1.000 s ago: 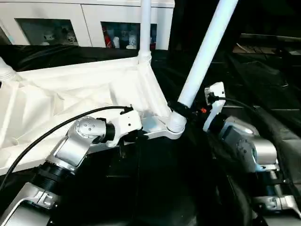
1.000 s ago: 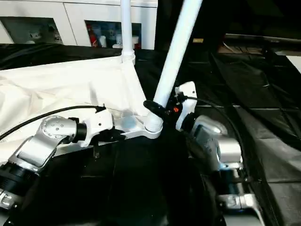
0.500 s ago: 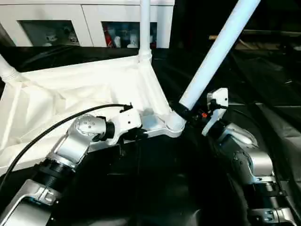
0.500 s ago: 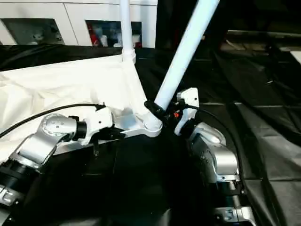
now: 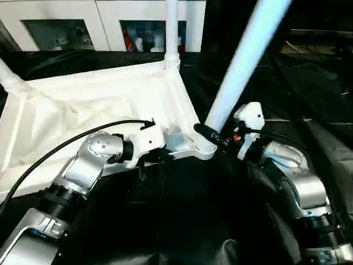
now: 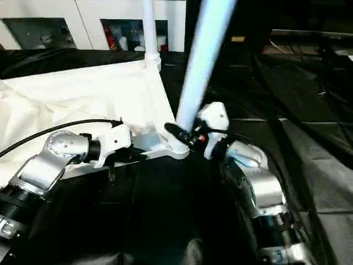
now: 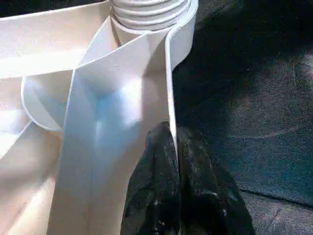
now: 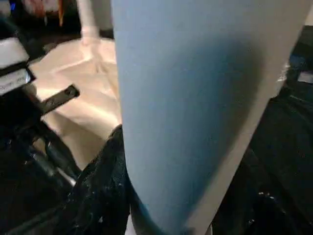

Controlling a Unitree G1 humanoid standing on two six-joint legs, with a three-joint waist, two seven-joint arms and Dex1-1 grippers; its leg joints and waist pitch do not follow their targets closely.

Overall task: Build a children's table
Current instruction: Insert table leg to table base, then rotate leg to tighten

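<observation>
Black cloth (image 5: 182, 221), leg (image 5: 242, 61) top cropped, right hand (image 5: 212, 134) half-hidden

Silver forearms (image 5: 83, 174), white wrists, black cable (image 5: 55, 152), black fingers (image 7: 156, 196).

Work surface under me: black sheeting (image 5: 309, 83), creased, covering whole area in front of my arms. Directly on it: white tabletop (image 5: 83, 110), upside down, ribbed underside up, lying flat on sheeting toward my left. Its near corner socket (image 5: 201, 148) sits over bare black sheeting. To my right, sheeting bare, folds running across it. White cabinet (image 5: 110, 22) stands behind far edge of sheeting.
</observation>
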